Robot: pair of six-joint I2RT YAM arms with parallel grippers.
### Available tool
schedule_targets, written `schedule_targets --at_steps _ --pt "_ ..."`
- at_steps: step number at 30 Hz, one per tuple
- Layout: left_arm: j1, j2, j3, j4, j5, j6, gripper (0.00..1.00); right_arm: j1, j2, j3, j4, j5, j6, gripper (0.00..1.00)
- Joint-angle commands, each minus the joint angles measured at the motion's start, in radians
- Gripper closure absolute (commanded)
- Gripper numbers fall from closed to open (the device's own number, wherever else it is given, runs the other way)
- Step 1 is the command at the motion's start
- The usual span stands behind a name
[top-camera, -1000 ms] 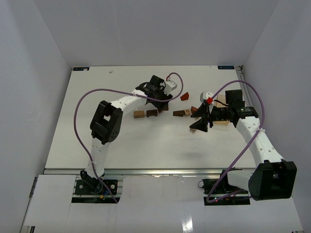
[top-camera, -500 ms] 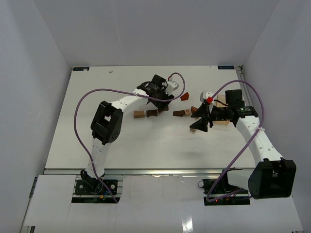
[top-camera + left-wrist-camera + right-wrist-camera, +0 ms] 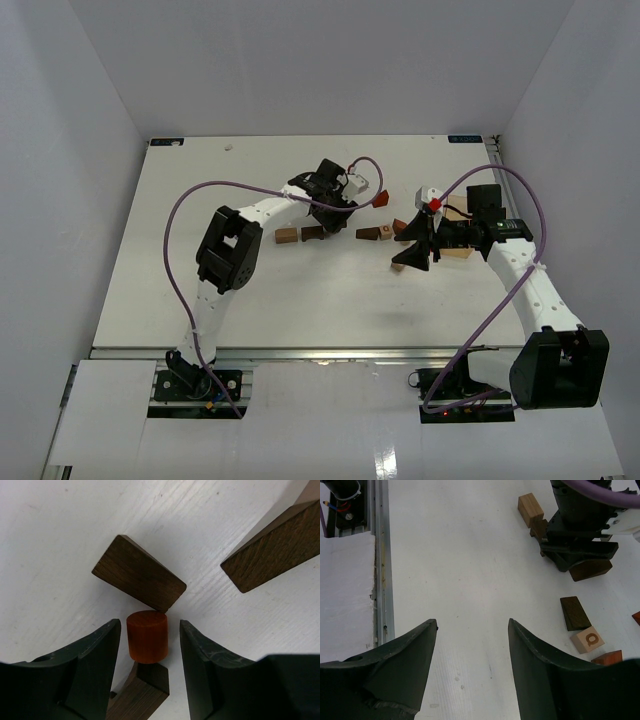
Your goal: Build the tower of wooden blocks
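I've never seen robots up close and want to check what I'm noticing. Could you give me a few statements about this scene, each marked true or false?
1. The left gripper has its fingers on either side of a reddish-brown cylinder. True.
2. The right gripper holds a block. False: its jaws are open, with only bare table between them.
3. A pale cube with a letter on it lies on the table. True.
4. A tall tower already stands. False: the wood blocks lie scattered low on the table.
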Motion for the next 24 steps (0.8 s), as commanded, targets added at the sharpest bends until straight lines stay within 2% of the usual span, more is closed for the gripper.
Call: schedule_targets --at_steps 1,5,19,24 --pt "-0.004 -0.019 0.047 -0.015 -0.006 -0.010 0.42 -0.008 0.002 -0.004 0.020 -0.037 0.007 0.35" --pt "-0.005 -0.012 0.057 -0.020 -0.006 -0.014 0.46 -0.011 0.004 -0.005 0.018 -0.038 0.007 0.35" --pt "-0.006 -0.014 0.085 -0.040 0.024 -0.016 0.72 -0.022 0.006 -0.006 0.018 -0.048 0.008 0.35" --pt "-0.006 -0.086 0.093 -0.047 0.081 -0.057 0.82 -0.022 0.000 -0.013 0.017 -0.049 -0.010 0.35"
